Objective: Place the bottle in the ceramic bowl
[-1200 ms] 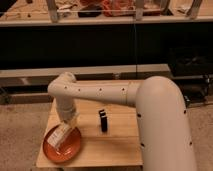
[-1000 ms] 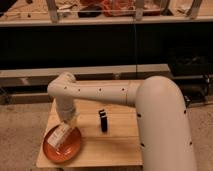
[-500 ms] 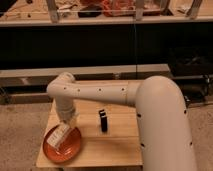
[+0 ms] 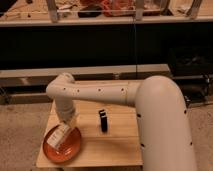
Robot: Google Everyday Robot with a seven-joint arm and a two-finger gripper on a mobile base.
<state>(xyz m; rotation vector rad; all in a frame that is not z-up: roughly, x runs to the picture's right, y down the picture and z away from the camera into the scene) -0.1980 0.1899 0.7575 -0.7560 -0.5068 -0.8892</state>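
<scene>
The orange-red ceramic bowl [image 4: 64,148] sits at the front left of the small wooden table [image 4: 107,150]. The white bottle [image 4: 58,137] lies tilted over the bowl's middle, at the tip of my gripper [image 4: 65,127]. My white arm [image 4: 95,92] reaches in from the right and bends down to the bowl. The gripper's end is right at the bottle, over the bowl's far side.
A small black upright object [image 4: 102,120] stands on the table just right of the bowl. A dark shelf unit [image 4: 105,45] runs along behind the table, with clutter on its top. Carpeted floor [image 4: 20,135] surrounds the table.
</scene>
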